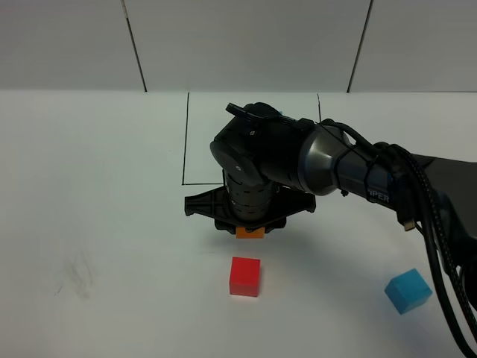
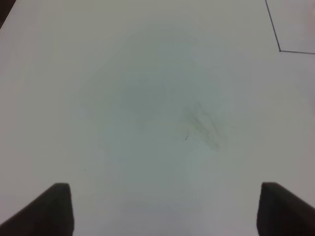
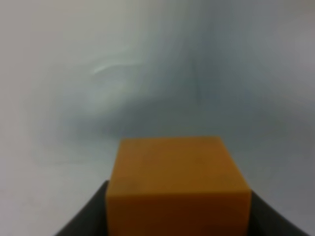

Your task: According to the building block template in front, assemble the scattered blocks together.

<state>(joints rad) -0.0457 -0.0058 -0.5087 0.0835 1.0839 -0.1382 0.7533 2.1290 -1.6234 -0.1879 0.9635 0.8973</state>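
Orange block point(image 3: 174, 182): it is sitting between the fingers of the right tool point(image 3: 178, 219), low over the counter point(image 1: 112, 224). It is just on the near side of the template frame point(image 1: 185, 138) and just behind the red block point(image 1: 244, 276). I cannot tell if it is touching the counter.
Handling: I am judging it as a light, stiff cube with flat matte faces, not fragile and not slippery. Two opposite side faces, taken at their middle, are the good place to hold. A grip near an edge may let it turn.
Right tool: its dark fingers point(image 3: 86, 221) are clamping the orange block from both sides, as far as the wrist view is showing.
Right arm point(image 1: 328, 160): it is reaching from the right across the middle, with the wrist bent down and the tool pointing straight at the counter. It is hiding most of the inside of the template frame.
Other blocks: the red block is lying free near the right tool, and the blue block point(image 1: 408, 290) is lying well apart on the right.
Left tool point(image 2: 165, 211): its fingers are standing wide apart with nothing between them, over bare counter with a faint smudge point(image 2: 204, 125).
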